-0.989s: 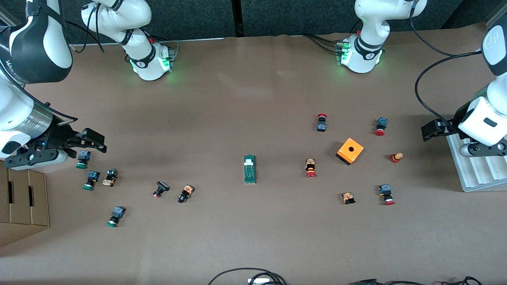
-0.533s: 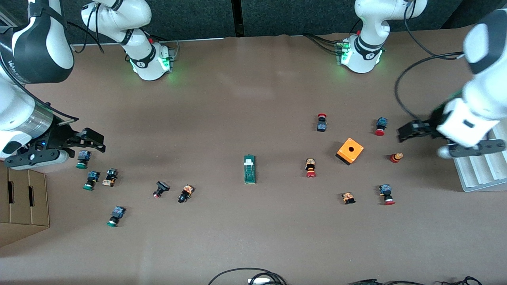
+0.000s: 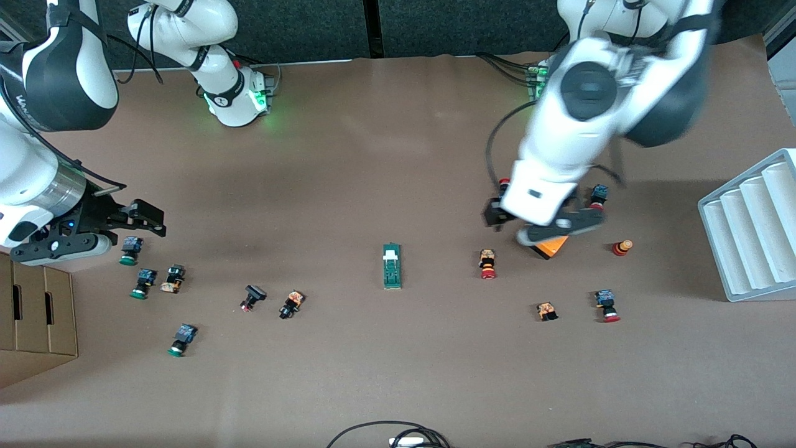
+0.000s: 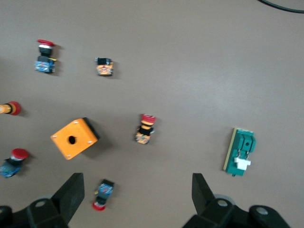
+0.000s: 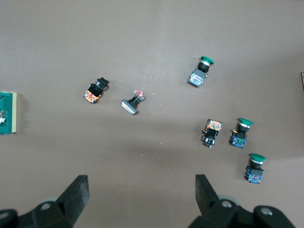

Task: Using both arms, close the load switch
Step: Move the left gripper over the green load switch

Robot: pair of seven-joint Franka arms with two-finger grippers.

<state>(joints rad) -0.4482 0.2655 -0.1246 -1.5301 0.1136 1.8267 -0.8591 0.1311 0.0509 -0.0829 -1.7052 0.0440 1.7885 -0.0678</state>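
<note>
Nearest the front camera lie scattered push-buttons, then the load switch (image 3: 392, 266) at mid-table, flat, its long axis running toward and away from that camera, the white slider (image 3: 390, 253) at its farther end. Only the left wrist view shows the switch whole from close, along with the orange box (image 4: 74, 138) and its round hole; the front view has that box (image 3: 552, 246) mostly covered by the left gripper (image 3: 494, 213), which hangs over it with fingers (image 4: 71, 192) spread wide, gripping nothing. The right wrist view catches just the switch's edge (image 5: 8, 113). Over the green-capped buttons at its own end, the right gripper (image 3: 146, 219) hovers, fingers (image 5: 78, 192) apart and empty. A white ridged tray (image 3: 749, 233) and a cardboard box (image 3: 34, 317) sit at opposite ends
</note>
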